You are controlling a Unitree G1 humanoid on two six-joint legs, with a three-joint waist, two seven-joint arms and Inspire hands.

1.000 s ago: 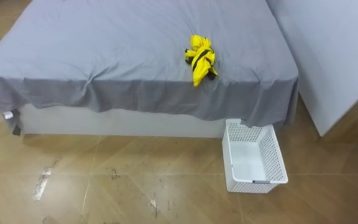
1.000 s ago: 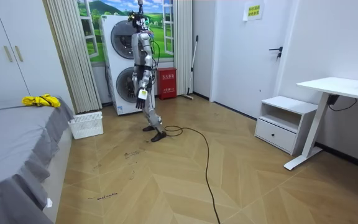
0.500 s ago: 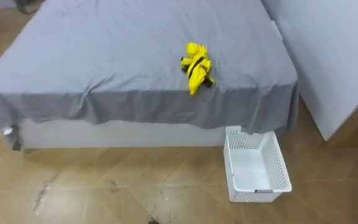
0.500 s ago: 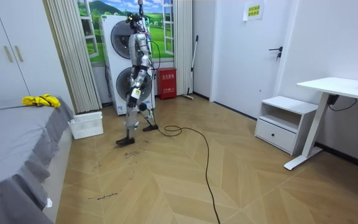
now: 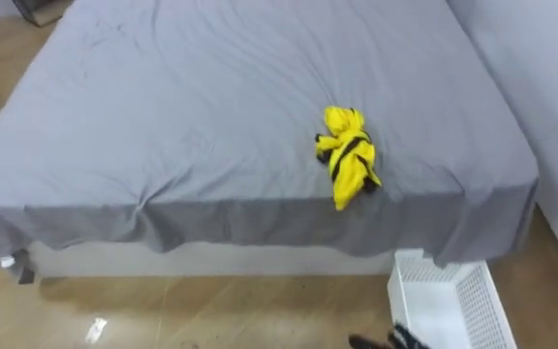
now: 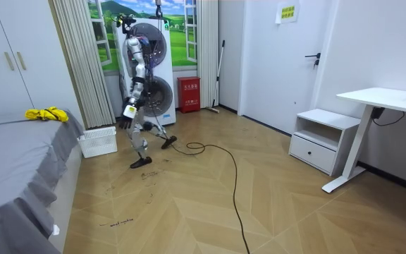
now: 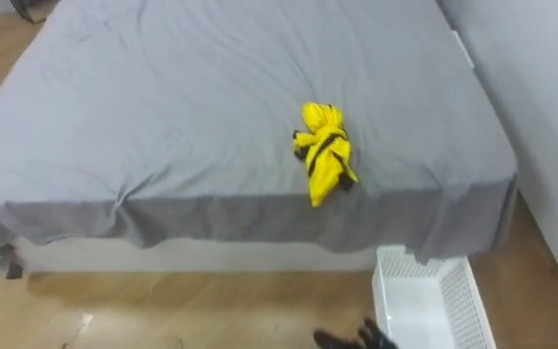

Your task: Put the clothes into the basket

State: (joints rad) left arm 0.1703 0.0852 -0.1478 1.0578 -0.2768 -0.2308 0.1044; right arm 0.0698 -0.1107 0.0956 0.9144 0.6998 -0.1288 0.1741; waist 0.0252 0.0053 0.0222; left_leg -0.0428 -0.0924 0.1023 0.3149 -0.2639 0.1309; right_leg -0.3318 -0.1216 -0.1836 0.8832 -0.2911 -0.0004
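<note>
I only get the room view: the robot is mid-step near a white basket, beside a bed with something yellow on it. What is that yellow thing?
Observer: In the eye views it is a crumpled yellow garment with black bands across it.
Visitor: Is anything in the basket yet?
Observer: The part of the basket that I can see holds nothing; its bottom is bare white.
Visitor: Is the garment easy to get at?
Observer: Probably. It lies close to the edge of the bed that faces the robot, and the basket is on the floor just below, to the robot's right.
</note>
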